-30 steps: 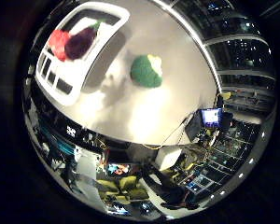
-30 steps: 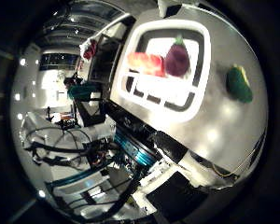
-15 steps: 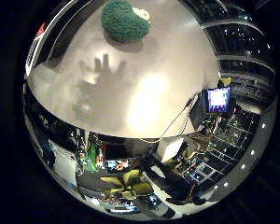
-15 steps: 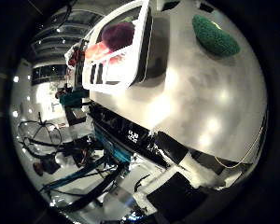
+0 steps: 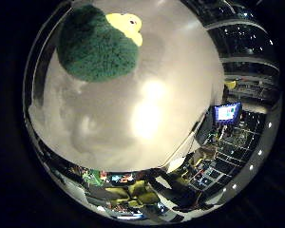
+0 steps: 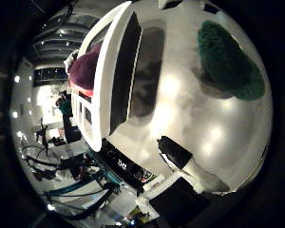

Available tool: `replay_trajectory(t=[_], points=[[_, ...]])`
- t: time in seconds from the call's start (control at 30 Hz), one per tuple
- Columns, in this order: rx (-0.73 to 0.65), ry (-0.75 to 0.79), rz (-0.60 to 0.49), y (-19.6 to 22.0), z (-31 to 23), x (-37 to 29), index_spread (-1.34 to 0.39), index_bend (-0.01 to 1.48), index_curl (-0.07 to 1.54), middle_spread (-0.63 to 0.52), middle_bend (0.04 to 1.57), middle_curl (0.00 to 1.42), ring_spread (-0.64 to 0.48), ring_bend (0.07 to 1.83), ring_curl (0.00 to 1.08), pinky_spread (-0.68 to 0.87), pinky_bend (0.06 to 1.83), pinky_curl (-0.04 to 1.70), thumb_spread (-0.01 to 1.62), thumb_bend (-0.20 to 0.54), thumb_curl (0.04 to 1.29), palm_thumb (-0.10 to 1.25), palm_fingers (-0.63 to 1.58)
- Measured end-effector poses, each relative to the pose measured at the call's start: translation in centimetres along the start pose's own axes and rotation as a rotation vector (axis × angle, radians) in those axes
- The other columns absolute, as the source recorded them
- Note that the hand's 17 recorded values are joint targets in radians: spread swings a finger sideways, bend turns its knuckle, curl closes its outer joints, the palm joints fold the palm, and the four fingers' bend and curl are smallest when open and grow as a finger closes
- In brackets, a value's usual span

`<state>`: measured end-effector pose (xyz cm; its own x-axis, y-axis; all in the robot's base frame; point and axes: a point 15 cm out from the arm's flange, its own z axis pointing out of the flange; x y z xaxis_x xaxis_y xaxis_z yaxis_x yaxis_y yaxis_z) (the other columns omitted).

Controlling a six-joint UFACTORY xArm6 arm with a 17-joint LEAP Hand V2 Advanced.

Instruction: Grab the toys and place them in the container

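Note:
A green knitted toy (image 5: 97, 43) with a yellow tip lies on the white table (image 5: 157, 114), close to the palm in the little finger side view. It also shows in the thumb side view (image 6: 230, 59), a short way from the white container (image 6: 112, 71). A dark purple toy (image 6: 84, 68) lies inside that container. A black and white part of my hand (image 6: 185, 163) shows at the view's edge. One of its fingers is visible.
The table's edge (image 5: 171, 161) runs past the toy, with room clutter and a lit screen (image 5: 226, 112) beyond it. The container's tall white wall stands beside the green toy.
The camera has come much lower and closer to the table. The green toy now fills far more of the views. The toys themselves have not moved.

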<state>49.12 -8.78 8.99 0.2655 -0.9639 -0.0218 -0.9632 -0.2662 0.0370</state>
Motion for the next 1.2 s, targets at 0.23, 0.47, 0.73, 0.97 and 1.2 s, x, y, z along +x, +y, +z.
replay_trajectory(t=[0.23,0.47,0.73,0.97,1.2], points=[[0.074,0.037,0.05,-2.2,1.6,3.7,-0.43,0.17,0.23,-0.21,0.53,0.43,-0.21,0.78,0.38,-0.18,0.72,0.37,0.98,-0.018,0.37,0.82,1.11],[0.151,0.102,0.075,-1.6,-0.5,9.0,-0.41,0.72,0.51,-0.21,0.97,0.61,-0.25,1.05,0.53,-0.36,1.0,0.53,0.95,-0.025,0.39,0.84,1.37],[0.248,0.189,0.148,2.2,-8.6,16.0,-0.26,1.12,0.69,-0.15,1.22,0.69,-0.22,1.29,0.63,-0.27,1.22,0.72,0.96,-0.023,0.43,0.82,1.25],[0.256,0.196,0.164,6.2,-15.7,15.7,-0.2,1.21,0.71,-0.12,1.31,0.69,-0.19,1.39,0.65,-0.21,1.25,0.89,0.96,-0.025,0.46,0.82,1.18],[0.277,0.151,0.149,8.5,-20.6,10.6,-0.19,1.24,0.7,-0.11,1.34,0.67,-0.19,1.42,0.65,-0.18,1.19,1.05,0.97,-0.024,0.47,0.81,1.16]])
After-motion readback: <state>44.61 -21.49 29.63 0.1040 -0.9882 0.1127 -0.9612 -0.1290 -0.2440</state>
